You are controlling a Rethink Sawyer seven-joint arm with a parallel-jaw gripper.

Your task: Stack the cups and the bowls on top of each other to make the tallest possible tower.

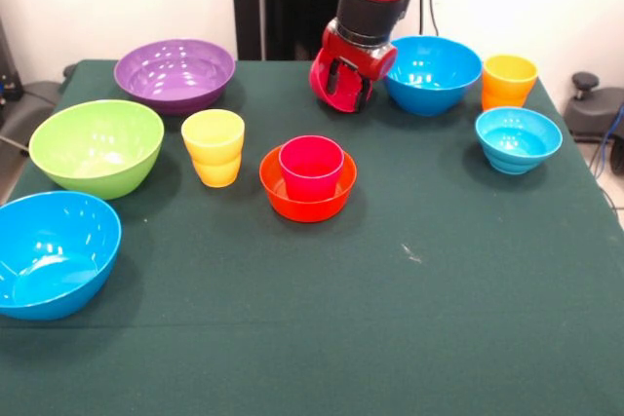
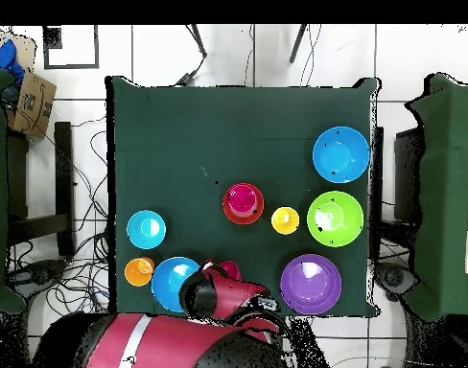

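Observation:
My gripper hangs low over the table's far side, left of a blue bowl, apart from it; it also shows in the overhead view. It holds nothing that I can see. The red-pink cup stands upright inside a red-orange bowl mid-table. The yellow cup stands alone to its left. The orange cup stands far right, with the small light blue bowl in front of it. The purple bowl, lime green bowl and second blue bowl line the left side.
All bowls sit mouth up on a dark green cloth. The second blue bowl sits close to the left front edge. In the overhead view, cables and floor tiles surround the table.

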